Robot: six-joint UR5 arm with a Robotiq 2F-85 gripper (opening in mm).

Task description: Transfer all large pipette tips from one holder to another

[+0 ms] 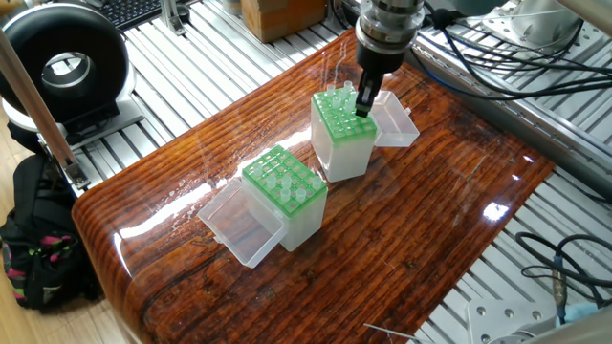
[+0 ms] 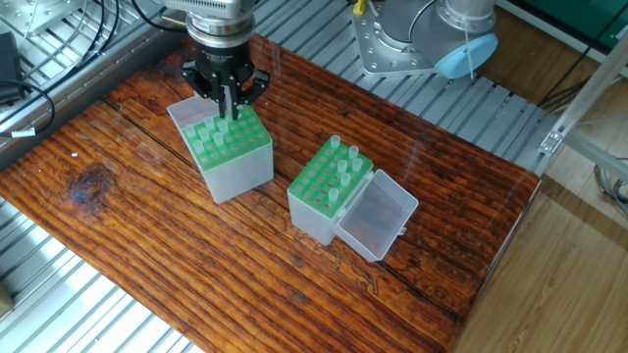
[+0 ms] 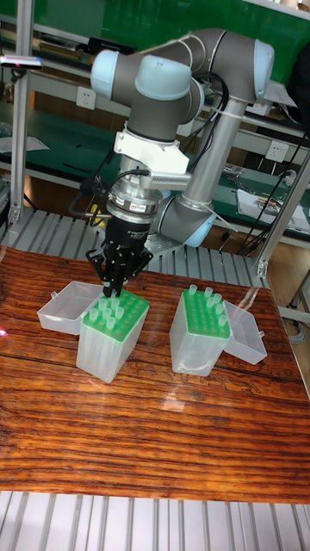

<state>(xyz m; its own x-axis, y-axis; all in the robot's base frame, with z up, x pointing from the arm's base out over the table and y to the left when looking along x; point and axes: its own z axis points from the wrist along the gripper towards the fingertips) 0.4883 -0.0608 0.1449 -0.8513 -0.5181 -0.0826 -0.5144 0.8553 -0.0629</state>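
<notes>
Gripper (image 2: pixel 227 101), fingers nearly closed, stands over the far edge of one green rack (image 2: pixel 228 137); whether it clamps a tip cannot be told. Large pipette tips (image 2: pixel 342 169) stand in both racks, the second rack (image 2: pixel 331 181) at four o'clock. A misaligned descent could jam neighbouring tips or tilt the rack.

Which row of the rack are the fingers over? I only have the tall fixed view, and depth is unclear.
Observer: In the other fixed view the fingers are down at the edge row of the rack, the row beside its open lid.
Operator: How full is the second rack?
Observer: Seen from above, the other rack holds only a handful of large pipette tips. Most of its holes are empty.
</notes>
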